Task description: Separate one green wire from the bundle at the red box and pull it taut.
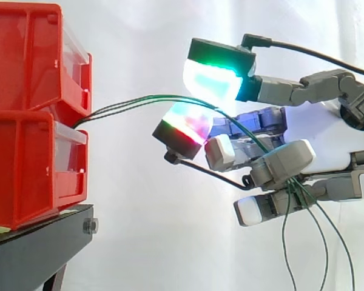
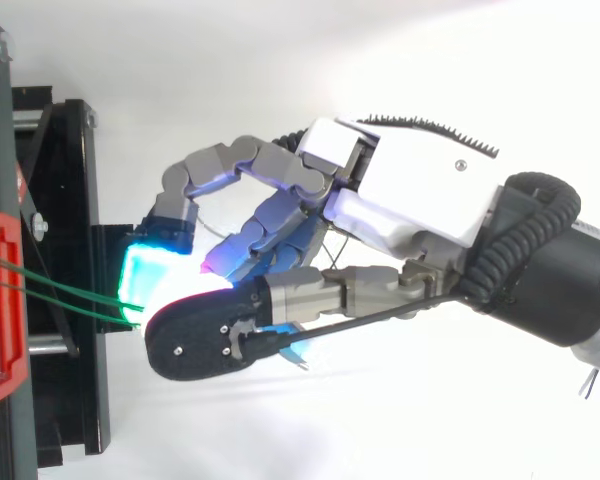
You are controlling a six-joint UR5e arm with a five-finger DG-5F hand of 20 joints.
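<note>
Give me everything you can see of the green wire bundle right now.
The green wires are thin, glossy, flexible strands, about three, running close together. They emerge from the gap between the two stacked red bins, rise gently rightward in a shallow arc, then slope down across the hand. Their free ends hang loose below it, spread apart. The span from bins to hand is curved, not taut, and no strand is separated there yet. Whether the hand grips them cannot be told.

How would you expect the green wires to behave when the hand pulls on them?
Probably floppy: the green wires curve loosely from the red bins and dangle limp below the hand. Likely light, being so thin. They run close together, so one may drag its neighbours.
</note>
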